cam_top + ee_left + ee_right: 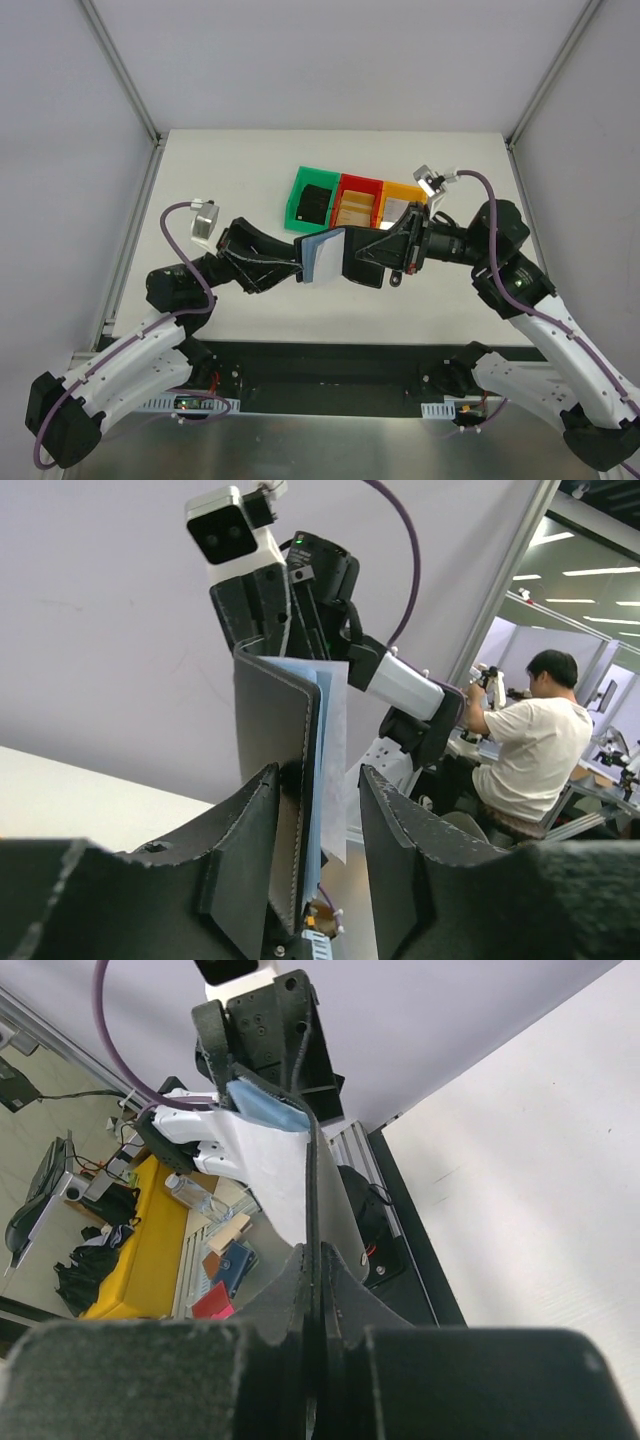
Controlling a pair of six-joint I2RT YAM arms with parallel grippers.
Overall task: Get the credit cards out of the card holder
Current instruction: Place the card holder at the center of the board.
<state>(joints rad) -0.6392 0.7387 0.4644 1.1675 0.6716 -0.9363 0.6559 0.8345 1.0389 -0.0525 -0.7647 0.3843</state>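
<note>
We see the card holder (335, 256), long axis left-right, pinched tight in the right fingers (352, 1298), its open end pointing left between the half-open left fingers (395, 830), seemingly unclamped.

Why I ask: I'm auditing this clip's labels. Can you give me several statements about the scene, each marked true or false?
1. The card holder is held up between the two grippers. True.
2. The right gripper is open and holds nothing. False: it is shut on the holder's black flap.
3. The left gripper has a finger on each side of the holder. True; a gap shows beside the white card.
4. The green bin is empty. False: a black thing lies in it.
5. The red bin sits between the green bin and the yellow bin. True.
</note>
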